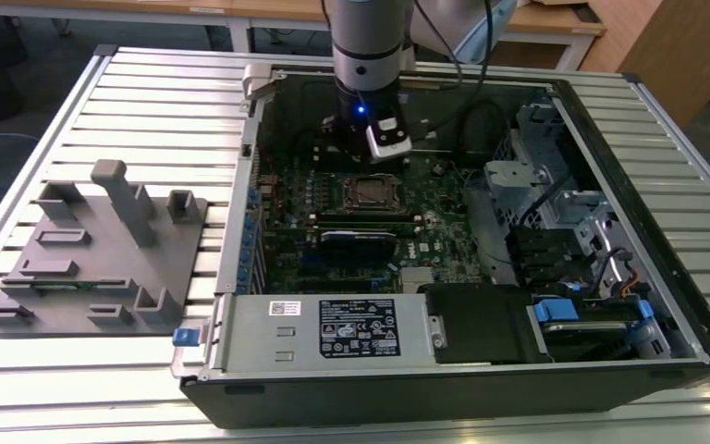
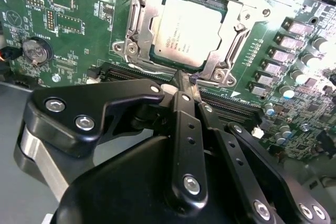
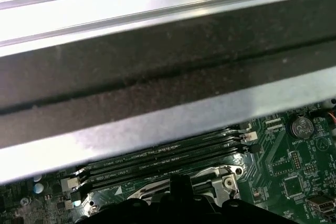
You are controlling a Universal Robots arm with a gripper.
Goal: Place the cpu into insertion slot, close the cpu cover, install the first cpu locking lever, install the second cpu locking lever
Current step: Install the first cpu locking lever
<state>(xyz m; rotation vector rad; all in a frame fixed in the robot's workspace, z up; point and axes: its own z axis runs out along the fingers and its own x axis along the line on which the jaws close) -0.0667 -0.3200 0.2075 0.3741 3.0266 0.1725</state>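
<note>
Second wrist view: silvery-grey square cpu (image 2: 184, 31) seated in silver-rimmed insertion slot (image 2: 137, 24); thin silver cpu cover frame (image 2: 229, 32) down over its edges. Black gripper (image 2: 185, 85) clenched, empty, tips at slot's edge by wire lever (image 2: 149, 70). Levers' latching: cannot tell.

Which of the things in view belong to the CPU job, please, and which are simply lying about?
Belonging to the job:
- silvery-grey square cpu, seated in the socket
- silver-rimmed insertion slot on the green board
- thin silver cpu cover framing the chip
- black gripper, close beside the socket

Just lying about:
- grey moulded fixture plate
- black memory slots
- round coin battery
</note>
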